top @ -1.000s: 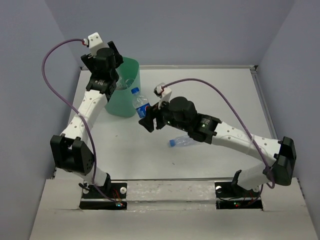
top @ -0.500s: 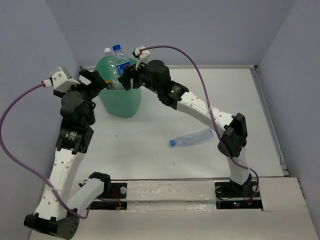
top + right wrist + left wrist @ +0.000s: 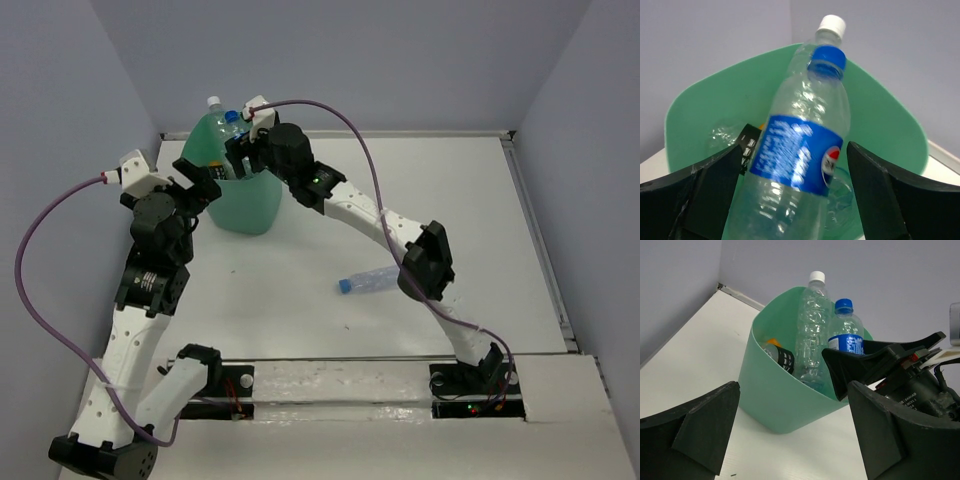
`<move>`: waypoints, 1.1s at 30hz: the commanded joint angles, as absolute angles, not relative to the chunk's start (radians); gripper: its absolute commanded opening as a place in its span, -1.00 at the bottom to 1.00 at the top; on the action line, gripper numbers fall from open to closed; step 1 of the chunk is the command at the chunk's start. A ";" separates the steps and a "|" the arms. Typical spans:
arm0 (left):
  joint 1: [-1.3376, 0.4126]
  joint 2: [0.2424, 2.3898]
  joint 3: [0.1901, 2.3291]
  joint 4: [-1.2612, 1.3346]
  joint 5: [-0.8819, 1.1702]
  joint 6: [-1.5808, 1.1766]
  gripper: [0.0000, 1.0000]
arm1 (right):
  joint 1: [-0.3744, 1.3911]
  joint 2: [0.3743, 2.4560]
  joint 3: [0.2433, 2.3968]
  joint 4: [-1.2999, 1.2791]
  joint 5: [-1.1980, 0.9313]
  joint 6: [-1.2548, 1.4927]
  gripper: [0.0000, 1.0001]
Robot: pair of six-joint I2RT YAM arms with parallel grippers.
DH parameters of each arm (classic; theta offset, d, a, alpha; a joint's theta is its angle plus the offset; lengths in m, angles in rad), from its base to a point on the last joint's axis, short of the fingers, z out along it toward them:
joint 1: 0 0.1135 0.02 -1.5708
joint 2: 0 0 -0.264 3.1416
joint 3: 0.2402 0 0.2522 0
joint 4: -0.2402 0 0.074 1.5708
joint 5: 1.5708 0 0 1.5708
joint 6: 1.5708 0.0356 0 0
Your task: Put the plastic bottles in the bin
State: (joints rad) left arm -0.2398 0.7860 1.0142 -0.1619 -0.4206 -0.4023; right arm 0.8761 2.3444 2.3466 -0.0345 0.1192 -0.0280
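A: Surface and room?
B: A flat white tabletop is seen, with a raised lip along the far and right edges. It is closed in by plain grey-lilac walls on three sides.
A: Bin?
B: The mint-green bin is placed upright at the far left corner. A rounded rim and smooth tapering sides are noted.
A: Bottles?
B: Three are visible inside the bin. A tall clear white-capped bottle is stood against the far wall, neck above the rim. A blue-labelled bottle, clear with a blue cap, is tilted beside it. A dark-labelled bottle with an orange top is seen lower down. One loose bottle is laid flat mid-table, nearer the near edge, blue cap pointed left.
A: Tools?
B: The right gripper is lowered over the bin and opening around the blue-labelled bottle, one finger on each side of the label. The left gripper is held just beside the bin's near wall, fingers spread wide, nothing gripped.
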 commanded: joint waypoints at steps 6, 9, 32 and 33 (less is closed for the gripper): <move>-0.233 0.793 1.081 -0.147 -0.301 -0.436 0.98 | 0.868 2.174 2.257 0.066 0.192 -0.095 0.91; -0.235 0.801 1.085 -0.158 -0.181 -0.452 0.98 | 0.868 2.059 2.148 0.064 0.170 -0.092 0.85; -1.017 1.435 1.164 -0.006 -0.041 -0.003 0.98 | 0.549 0.682 0.632 -0.156 0.581 0.652 -0.09; -1.026 1.471 1.179 0.018 -0.037 0.029 0.98 | 0.549 0.598 0.612 -0.169 0.610 0.661 0.05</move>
